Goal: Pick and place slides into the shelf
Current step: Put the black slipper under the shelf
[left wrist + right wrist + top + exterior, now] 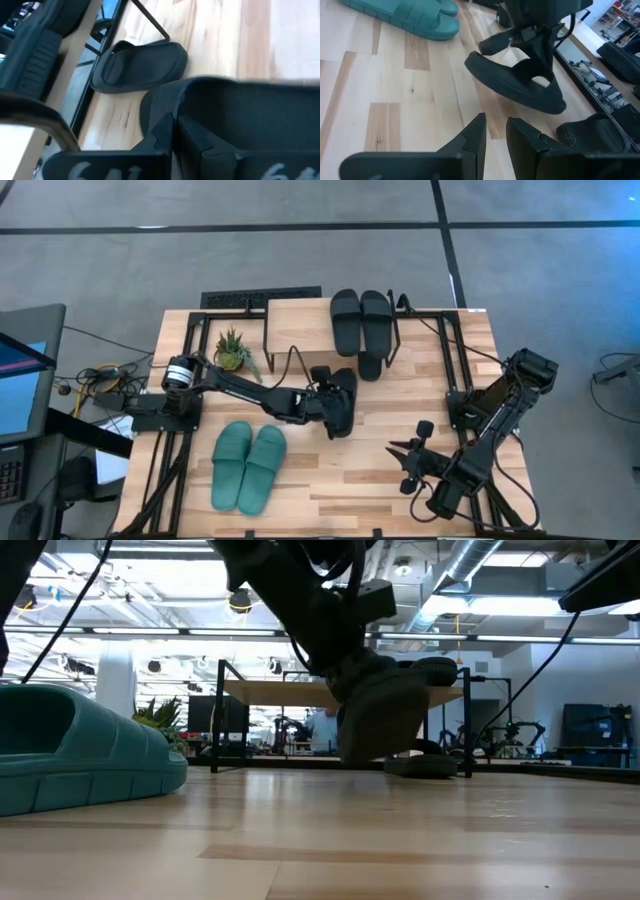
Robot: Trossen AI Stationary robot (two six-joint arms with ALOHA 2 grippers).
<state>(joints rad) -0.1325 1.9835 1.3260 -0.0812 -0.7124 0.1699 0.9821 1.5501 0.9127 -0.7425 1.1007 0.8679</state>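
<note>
My left gripper (335,402) hangs over the table's middle, shut on a black slide (342,402), just near of the shelf (300,328) with its light wooden top and thin black frame. Two black slides (362,320) lie side by side on top of the board, at its right end. Another black slide (140,67) lies sole-down beside a frame leg. The teal pair (248,465) rests flat on the table's near left. My right gripper (495,125) hovers over the near right, its fingers a narrow gap apart and touching nothing. My left gripper pinches the black slide by its wide strap (502,42), the fingers (540,47) slanting in from the left. The slide hangs tilted below them. Its lower end (360,755) sits just above the tabletop; whether it touches the wood I cannot tell.
A small potted plant (232,352) stands left of the shelf. A dark slotted panel (260,298) lies at the far edge. Black frame rails (450,370) run along both table sides. Bare wood (340,470) shows between the teal pair and my right gripper.
</note>
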